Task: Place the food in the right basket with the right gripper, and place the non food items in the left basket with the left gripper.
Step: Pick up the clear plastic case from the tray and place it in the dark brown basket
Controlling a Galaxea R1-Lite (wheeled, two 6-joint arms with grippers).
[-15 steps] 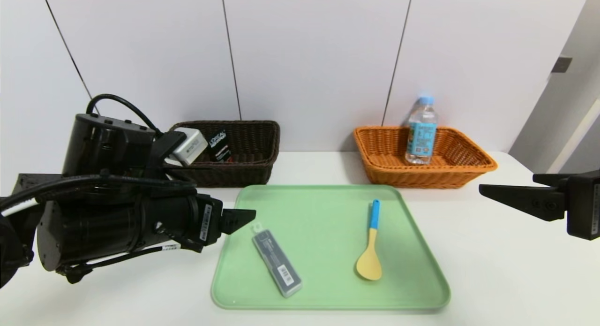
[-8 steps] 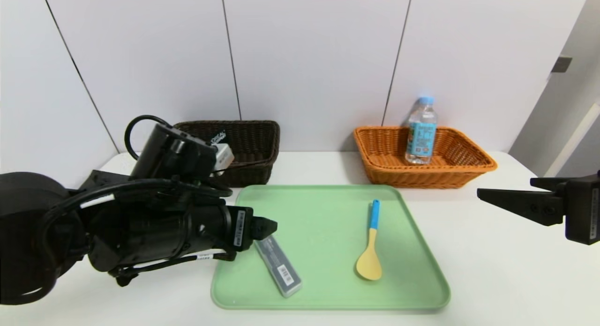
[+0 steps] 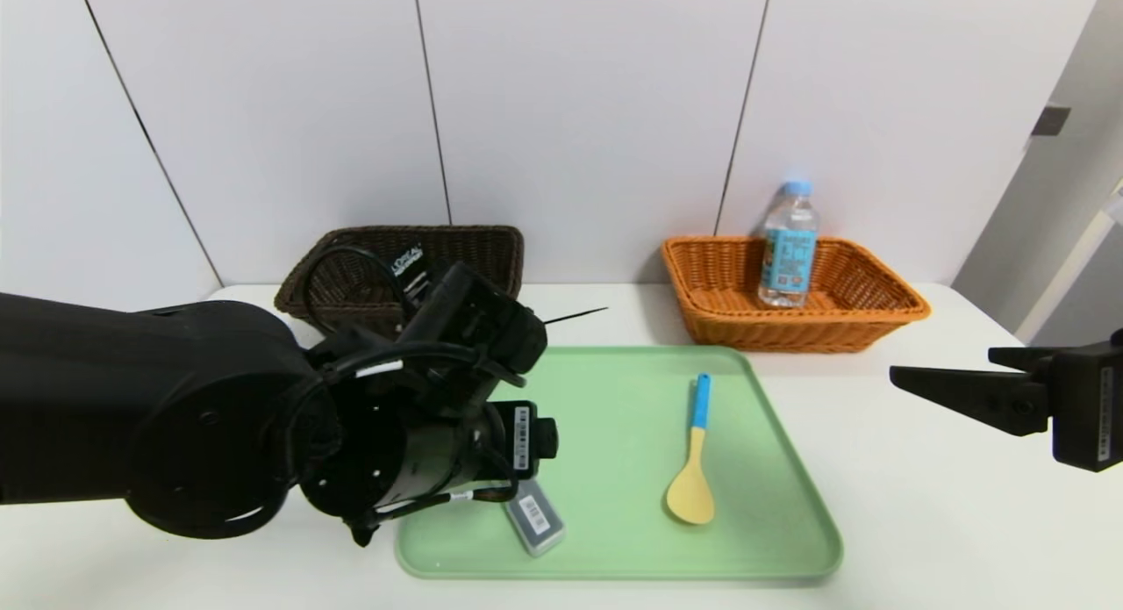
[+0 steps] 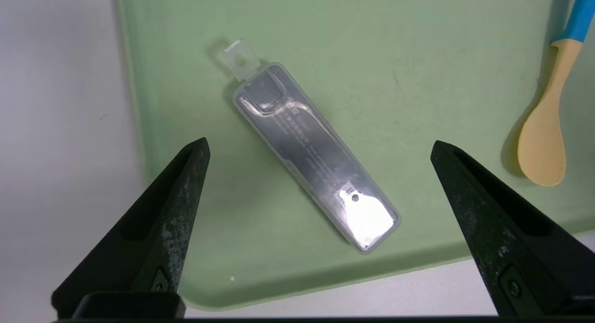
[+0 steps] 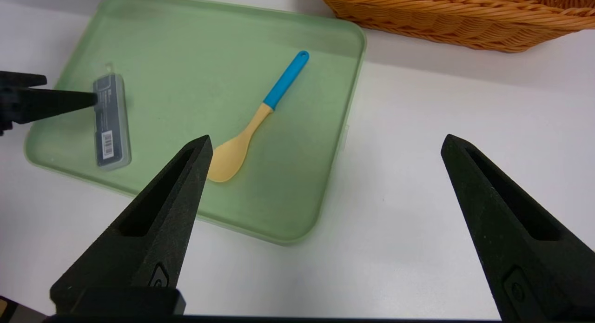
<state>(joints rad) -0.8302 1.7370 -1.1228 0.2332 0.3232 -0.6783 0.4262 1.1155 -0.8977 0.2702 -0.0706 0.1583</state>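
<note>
With its fingers spread wide and empty, left hand (image 4: 320, 151) hovers over the clear plastic case (image 4: 312, 155), which lies flat and diagonal near the left edge of the green tray (image 3: 614, 557). Step in hand looks like the pick of that non-food case for the dark left basket (image 3: 474, 250). Next move calls for a drop straight down with wrist yaw matched, so the fingers close across the case's narrow width; it's low and slick, so it will likely skid if the closing isn't centred. Spoon (image 3: 693, 456) with blue handle lies further right on the tray, well apart from the case. Right hand (image 5: 325, 174) is parked off the tray's right side, fingers apart, empty. Orange right basket (image 3: 877, 312) holds an upright water bottle (image 3: 788, 246). White surface (image 3: 921, 505), plain white panelled wall (image 3: 579, 110) behind.
</note>
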